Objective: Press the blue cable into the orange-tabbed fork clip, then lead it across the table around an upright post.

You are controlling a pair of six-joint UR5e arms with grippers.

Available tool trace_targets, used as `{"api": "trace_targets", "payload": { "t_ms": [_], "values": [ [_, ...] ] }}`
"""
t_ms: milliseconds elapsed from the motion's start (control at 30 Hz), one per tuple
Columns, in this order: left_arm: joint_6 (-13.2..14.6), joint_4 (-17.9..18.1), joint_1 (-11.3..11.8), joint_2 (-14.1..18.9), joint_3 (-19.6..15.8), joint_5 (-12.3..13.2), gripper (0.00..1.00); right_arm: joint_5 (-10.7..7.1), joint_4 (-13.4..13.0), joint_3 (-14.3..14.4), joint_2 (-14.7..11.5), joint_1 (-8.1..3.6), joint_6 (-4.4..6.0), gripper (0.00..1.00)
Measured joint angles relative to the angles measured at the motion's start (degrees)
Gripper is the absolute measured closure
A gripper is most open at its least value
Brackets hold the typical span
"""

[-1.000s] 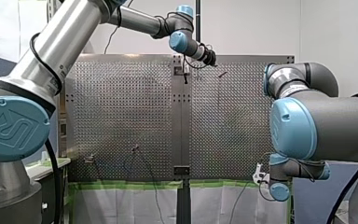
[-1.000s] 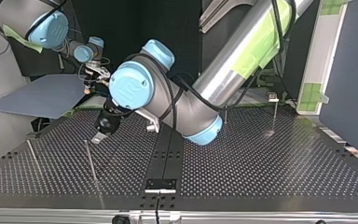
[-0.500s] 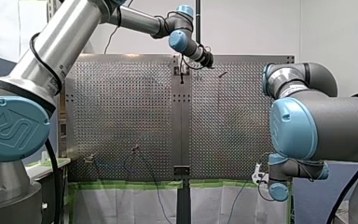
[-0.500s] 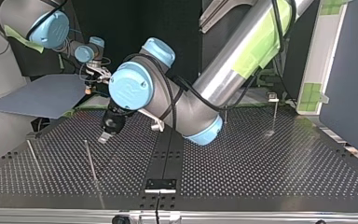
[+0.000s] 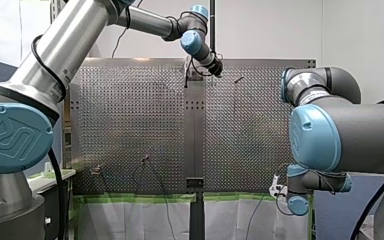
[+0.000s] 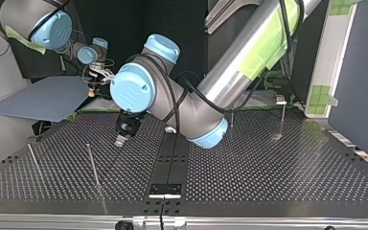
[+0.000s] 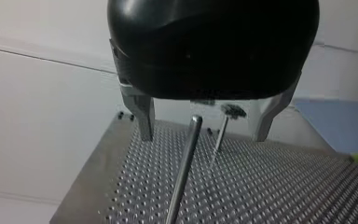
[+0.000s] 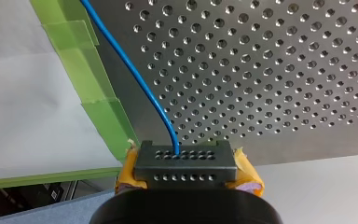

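My left pincer (image 7: 204, 138) is wide open and holds nothing. Its two metal fingers (image 7: 142, 119) stand well apart under the black body. Ahead of it, in the gap between the fingers, I count two upright posts on the perforated surface (image 7: 284, 186). The nearer post (image 7: 182, 172) is a bare thin rod. The farther post (image 7: 218, 137) stands just beside it and carries one small dark head on its top. Neither post touches a finger.

In the top view this pincer hangs low over the surface with its tips down. On one side of it stand two thin rods: a first rod (image 6: 93, 165) near the pincer and a second rod (image 6: 34, 160) farther out on the same side. I cannot tell if these are the same two posts.

My right pincer (image 8: 185, 161) is closed on the one blue cable (image 8: 135, 77). The cable comes out from between its two dark perforated tips, which have one yellow pad (image 8: 126, 171) on each side. It runs ahead of the pincer over the surface, close beside the green tape (image 8: 100, 100) on the edge. This pincer itself is just outside that edge.
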Motion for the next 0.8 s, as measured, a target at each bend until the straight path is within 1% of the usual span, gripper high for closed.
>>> {"api": "trace_targets", "payload": {
  "t_ms": [100,300,433,800],
  "values": [
    [0.9,-0.1,-0.1,0.0,0.0,-1.8,0.00,0.00,0.0,0.0,0.0,0.05,0.01,1.00],
    [1.8,-0.2,-0.1,0.0,0.0,-4.9,0.00,0.00,0.0,0.0,0.0,0.16,-0.02,1.00],
    [1.9,-0.2,-0.1,0.0,0.0,-5.5,0.00,0.00,0.0,0.0,0.0,0.29,-0.05,1.00],
    [2.0,-0.2,-0.1,0.0,0.0,-5.5,0.00,0.00,0.0,0.0,0.0,0.55,-0.21,1.00]
  ]
}}
